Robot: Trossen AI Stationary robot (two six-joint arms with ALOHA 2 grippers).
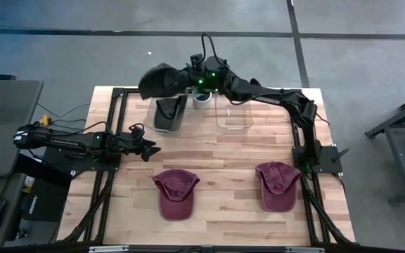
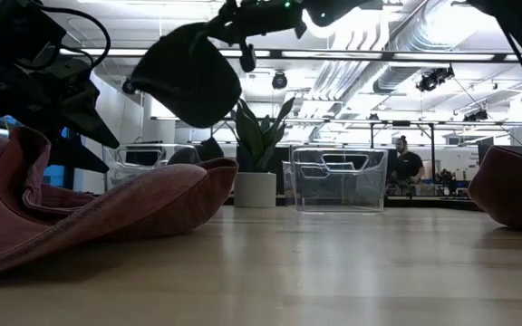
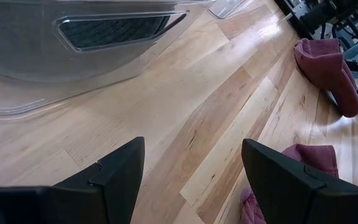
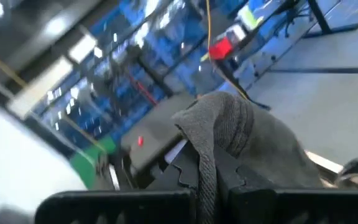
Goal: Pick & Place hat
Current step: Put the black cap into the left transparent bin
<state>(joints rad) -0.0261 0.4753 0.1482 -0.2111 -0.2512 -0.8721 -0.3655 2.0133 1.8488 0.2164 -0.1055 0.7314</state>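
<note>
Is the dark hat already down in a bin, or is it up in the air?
In the air. The right gripper holds the dark hat clamped above the table's far edge, over a clear bin, not inside it.

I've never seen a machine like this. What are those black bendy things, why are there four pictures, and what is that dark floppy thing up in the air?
The black bendy things are two robot arms at a wooden table. Each ends in two fingers for grabbing.

The four pictures come from four cameras: one looks straight down, one sits low at table height, and one rides on each arm's wrist.

The floppy thing is a dark hat. The right gripper has pinched it and holds it in the air above a clear bin with a dark hat in it. Beside that bin stands another clear bin.

Two maroon hats lie on the table, one toward the left and one toward the right.

The left gripper waits with its fingers open, holding nothing.
</note>
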